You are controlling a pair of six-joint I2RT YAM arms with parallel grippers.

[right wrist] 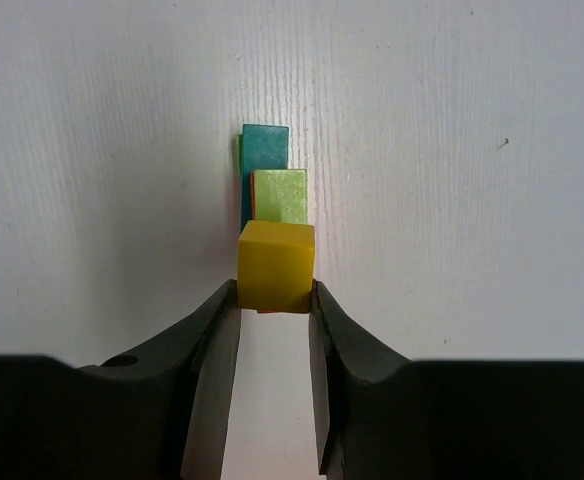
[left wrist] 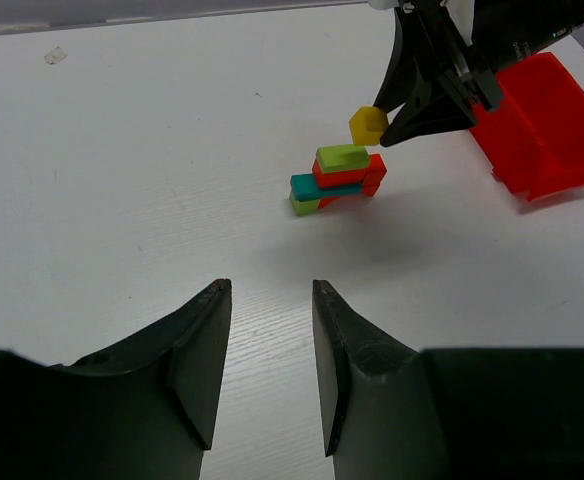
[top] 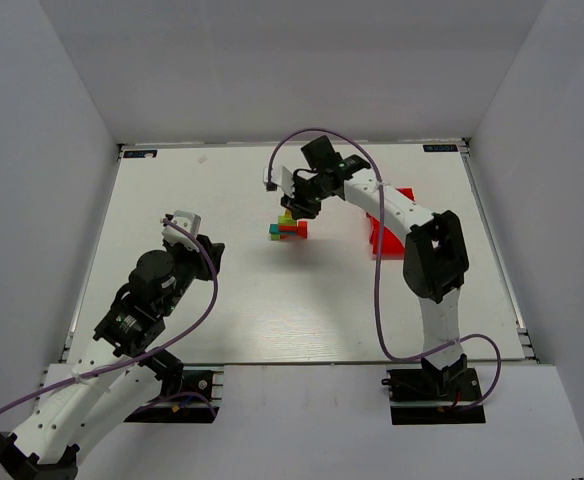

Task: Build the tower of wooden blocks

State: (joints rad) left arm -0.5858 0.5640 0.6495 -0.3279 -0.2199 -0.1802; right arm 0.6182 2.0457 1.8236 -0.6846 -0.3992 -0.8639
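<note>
yellow cube [right wrist: 276, 265], matte, square-edged, painted stack [left wrist: 337, 180]

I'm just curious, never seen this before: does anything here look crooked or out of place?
The wood block tower looks uneven: its teal bar juts out sideways past the red blocks. Nothing appears spilled or broken.
</note>
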